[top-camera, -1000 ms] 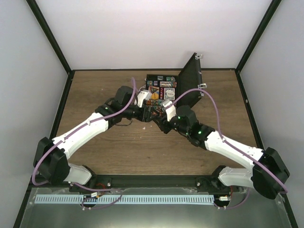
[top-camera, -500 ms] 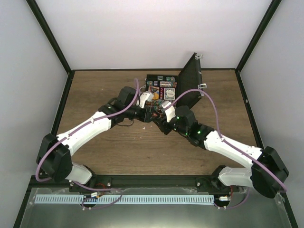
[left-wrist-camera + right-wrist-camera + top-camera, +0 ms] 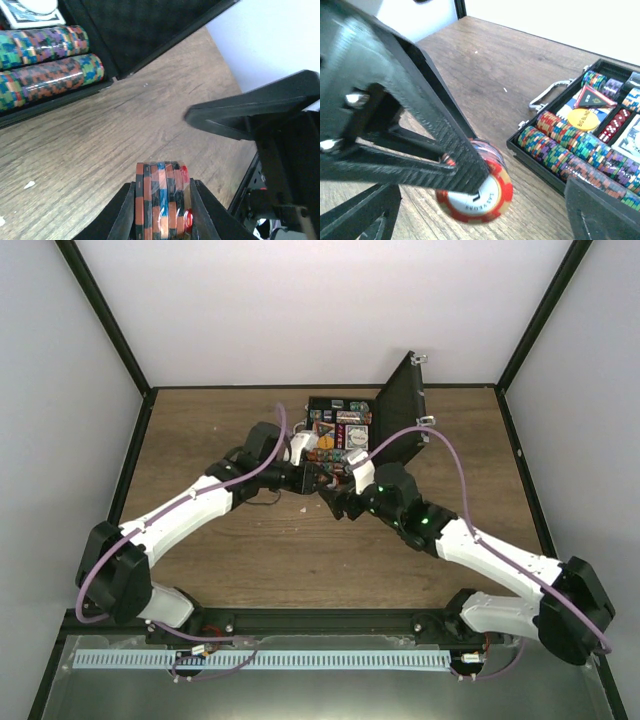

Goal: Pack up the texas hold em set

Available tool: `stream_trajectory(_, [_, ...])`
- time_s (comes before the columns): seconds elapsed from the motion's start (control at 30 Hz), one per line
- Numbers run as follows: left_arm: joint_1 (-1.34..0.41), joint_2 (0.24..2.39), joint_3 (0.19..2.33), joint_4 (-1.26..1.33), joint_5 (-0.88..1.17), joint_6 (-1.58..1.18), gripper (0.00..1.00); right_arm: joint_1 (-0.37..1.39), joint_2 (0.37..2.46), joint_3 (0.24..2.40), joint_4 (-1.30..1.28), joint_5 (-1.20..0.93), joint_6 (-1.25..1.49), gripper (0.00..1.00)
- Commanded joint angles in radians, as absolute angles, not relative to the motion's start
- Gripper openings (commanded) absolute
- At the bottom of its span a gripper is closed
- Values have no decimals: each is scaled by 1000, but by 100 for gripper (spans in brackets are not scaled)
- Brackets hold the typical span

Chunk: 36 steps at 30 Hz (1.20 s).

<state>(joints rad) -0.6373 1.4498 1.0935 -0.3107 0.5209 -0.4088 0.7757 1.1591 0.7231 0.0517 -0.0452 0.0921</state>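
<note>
item: texas hold em set, part packed.

case: open black briefcase [image 3: 400, 420] at the far middle of the wooden table [image 3: 125, 125], lid upright on its right side, silver handle [image 3: 547, 95] on its left side. the tray holds rows of packed chips [image 3: 570, 150], a yellow big blind button [image 3: 582, 119] and red dice [image 3: 615, 125].

loose piece: one short chip stack [image 3: 159, 210], red, black and blue edges, on the near side of the case, just off its front wall. it is held well above the table.

orientation: the stack lies on its side, long axis running from finger to finger and roughly parallel to the packed rows in the left wrist view. one white, red-rimmed end face shows to the right wrist camera.

left gripper [image 3: 162, 192]: fingers pressed against the two ends of the stack, gripping it.

right gripper [image 3: 525, 187]: fingers spread wide, holding nothing; both fingers are clear of the stack.

step in hand, judged: passing the stack from the right gripper to the left in the air.

next move, judged: the right fingers must clear away first. then carry the stack over the front wall and set it into a free groove with its axis kept along the rows, with little turning needed.
</note>
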Motion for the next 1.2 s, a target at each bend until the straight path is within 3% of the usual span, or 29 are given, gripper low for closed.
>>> stream_trajectory(0.0, [-595,1410,1036,-231,530,-471,4,750,1084,738,145,-69,153,93])
stream_trajectory(0.27, [-455,1296,913,-11,668,-566,4,486,1099,737,271,-592,439,95])
stream_trajectory(0.47, [-382,1192,861,146,763,-609,4,437,1239,765,450,-849,671,85])
stream_trajectory(0.73, [-368,1154,869,146,846,-579,4,514,1373,848,617,-954,767,81])
stream_trajectory(1.17, [-369,1136,864,203,946,-588,4,593,1473,886,814,-982,886,60])
